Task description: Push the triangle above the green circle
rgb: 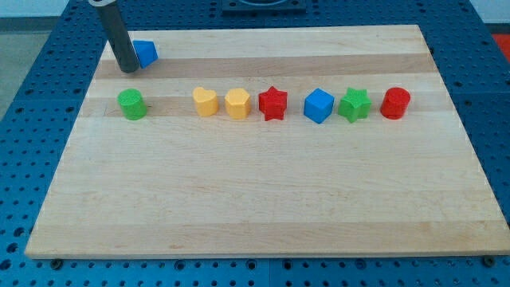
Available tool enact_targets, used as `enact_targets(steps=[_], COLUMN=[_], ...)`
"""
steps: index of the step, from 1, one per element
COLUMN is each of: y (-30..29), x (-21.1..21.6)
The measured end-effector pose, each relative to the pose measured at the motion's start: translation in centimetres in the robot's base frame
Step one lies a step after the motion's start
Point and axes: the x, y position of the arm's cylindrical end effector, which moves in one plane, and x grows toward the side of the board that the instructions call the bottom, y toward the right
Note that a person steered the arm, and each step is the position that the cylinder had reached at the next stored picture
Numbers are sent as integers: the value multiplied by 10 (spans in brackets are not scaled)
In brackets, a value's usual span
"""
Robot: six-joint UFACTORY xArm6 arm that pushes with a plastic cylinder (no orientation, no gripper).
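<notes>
A blue triangle block [146,53] lies near the board's top left corner. My tip [127,68] rests on the board touching the triangle's left side; the dark rod rises from it out of the view's top. A green circle block [132,104] sits below the tip and the triangle, slightly to the left of the triangle and apart from both.
A row of blocks runs to the right of the green circle: a yellow heart [205,102], a yellow hexagon [237,104], a red star [272,103], a blue cube [319,105], a green star [355,104], a red circle [395,104]. The wooden board [255,199] lies on a blue perforated table.
</notes>
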Motion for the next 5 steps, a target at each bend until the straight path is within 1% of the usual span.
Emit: enact_targets(steps=[3, 4, 5], y=[10, 10, 10], x=[-8, -28, -38])
